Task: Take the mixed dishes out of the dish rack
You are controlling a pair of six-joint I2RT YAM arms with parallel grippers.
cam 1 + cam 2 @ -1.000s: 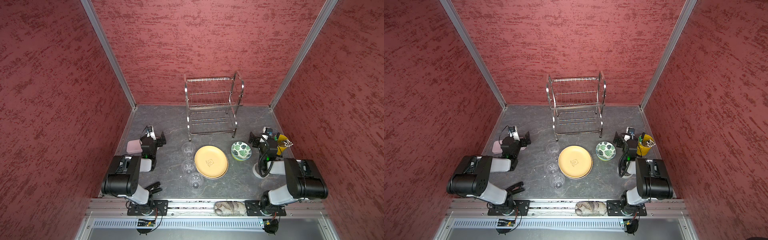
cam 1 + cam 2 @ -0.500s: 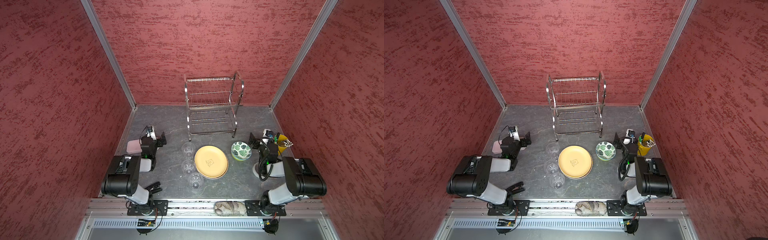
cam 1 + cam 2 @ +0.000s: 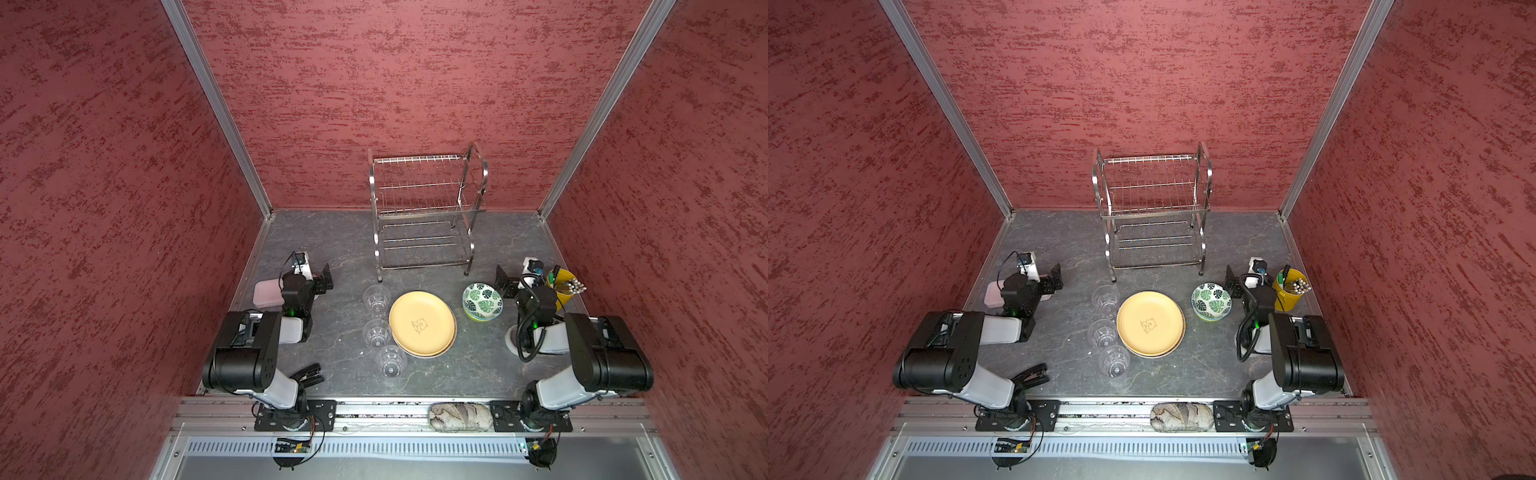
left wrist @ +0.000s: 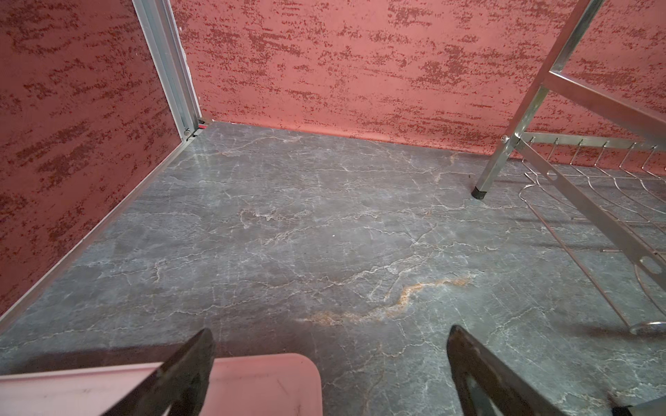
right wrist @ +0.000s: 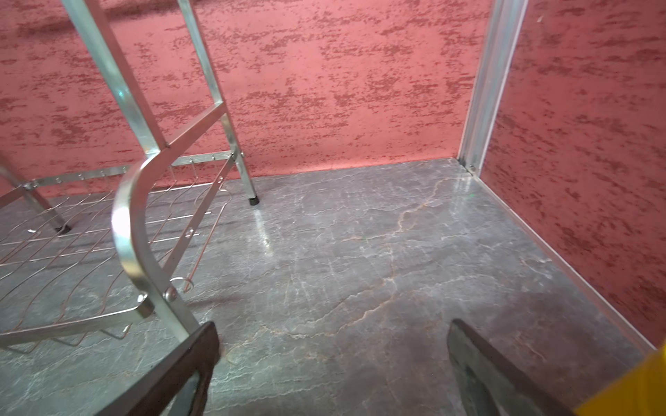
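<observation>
Left gripper (image 4: 331, 331) and right gripper (image 5: 333, 324) are hanging spread wide, gripping nothing. Tan-yellow plate (image 3: 422, 322) is lying before dish rack (image 3: 428, 212).

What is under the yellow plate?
A thin rim of another plate shows beneath the yellow plate along its right and near edge. Its face, and whether more plates lie below, is covered.

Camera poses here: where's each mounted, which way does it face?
Top views: high over the front edge, looking down at the dish rack and tan plate; left arm and right arm show whole.
Left wrist: low on its arm, facing the back-left corner; open left tool, pink box close by.
Right wrist: low, facing the back-right corner; open right tool, yellow bucket close by.
Shared: every view shows the dish rack.
</observation>
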